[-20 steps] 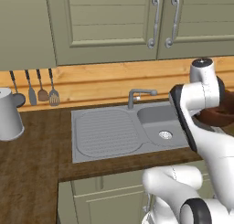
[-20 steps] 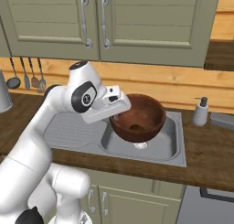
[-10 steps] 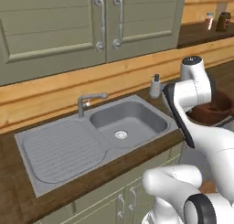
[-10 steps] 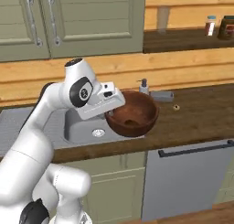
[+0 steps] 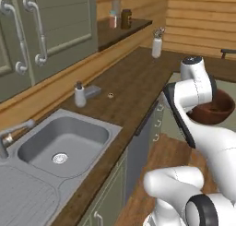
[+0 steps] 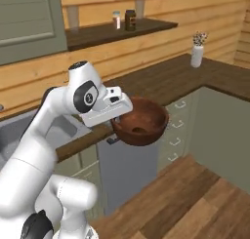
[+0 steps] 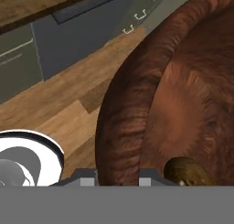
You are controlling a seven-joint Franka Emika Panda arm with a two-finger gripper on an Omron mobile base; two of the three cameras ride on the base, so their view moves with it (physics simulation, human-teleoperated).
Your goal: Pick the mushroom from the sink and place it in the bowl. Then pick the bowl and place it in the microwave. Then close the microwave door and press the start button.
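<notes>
The gripper (image 7: 116, 173) was clamped on the rim of the bowl (image 6: 141, 121), one finger inside the wall and one outside, as seen from the hand camera. The bowl (image 5: 213, 109) was held level in the air, off the counter (image 5: 133, 82) and over the wooden floor (image 6: 195, 199), beside the front of the lower cabinets (image 6: 183, 130). The mushroom (image 7: 185, 172) lay inside the bowl (image 7: 183, 95) at its bottom, a small brownish lump close to the gripped wall; in the right base view it showed as a dark spot (image 6: 139, 130) low in the bowl.

The sink (image 5: 60, 142) stood well apart from the bowl, at the left of the left base view, its basin holding only the round drain ring (image 5: 59, 158). The faucet (image 5: 11, 133) rose at its back edge. A soap dispenser (image 5: 80, 94) stood on the counter just beyond the sink, with a small grey block (image 5: 93, 90) beside it. A white vase (image 5: 157, 45) with a sprig stood farther along the counter, near the corner. Two small jars (image 6: 123, 19) sat on the wooden shelf (image 6: 117, 30) above the counter. A dark grey appliance front (image 6: 127, 169) was set under the counter edge below the bowl.
</notes>
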